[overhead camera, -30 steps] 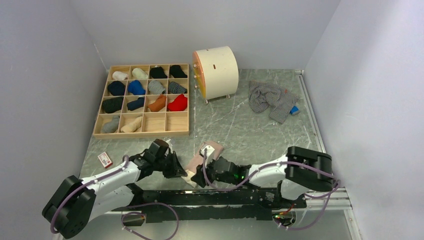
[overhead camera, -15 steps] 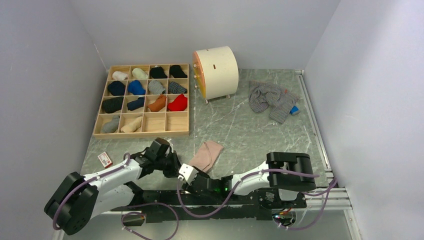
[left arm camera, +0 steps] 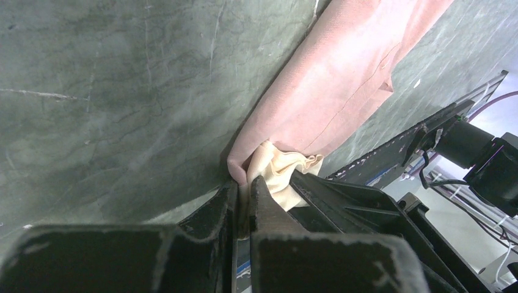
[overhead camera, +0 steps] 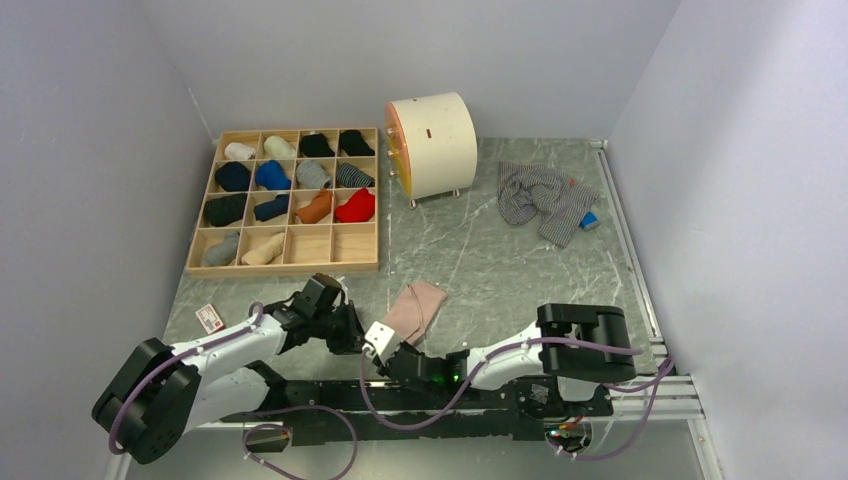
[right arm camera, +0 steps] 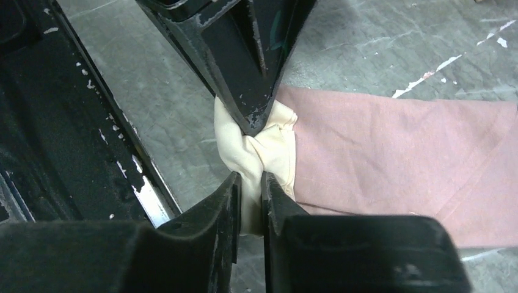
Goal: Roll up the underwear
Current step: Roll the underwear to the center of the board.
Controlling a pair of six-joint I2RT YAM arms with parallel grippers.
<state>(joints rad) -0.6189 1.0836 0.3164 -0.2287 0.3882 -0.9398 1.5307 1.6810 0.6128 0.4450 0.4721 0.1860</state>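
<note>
Right arm has turned and dipped at the near end of the cloth since a second ago, and its jaws have drawn in.

Near edge of the table (overhead camera: 500, 270): both grippers meet on one spot. Left gripper (left arm camera: 243, 186) is pinched tight on the near end of the pink underwear (left arm camera: 342, 79). Right gripper (right arm camera: 250, 183) is clamped on the cream lining (right arm camera: 259, 143) bunched out of that same end, and the two sets of tips almost touch.

The pink underwear lies flat from the pinch, running away toward the far right.

Handling, my estimate: very light, limp, no stiffness. It will drape and bunch rather than slide. The layers are thin, so a hold on the lining alone could pull it away from the outer cloth. The better hold is the whole near edge, with the two grips spread toward its corners so the roll stays even.

Farther off, the striped underwear (overhead camera: 540, 200) is heaped at far right, well apart from both arms. The wooden tray (overhead camera: 285, 268) sits at far left.
</note>
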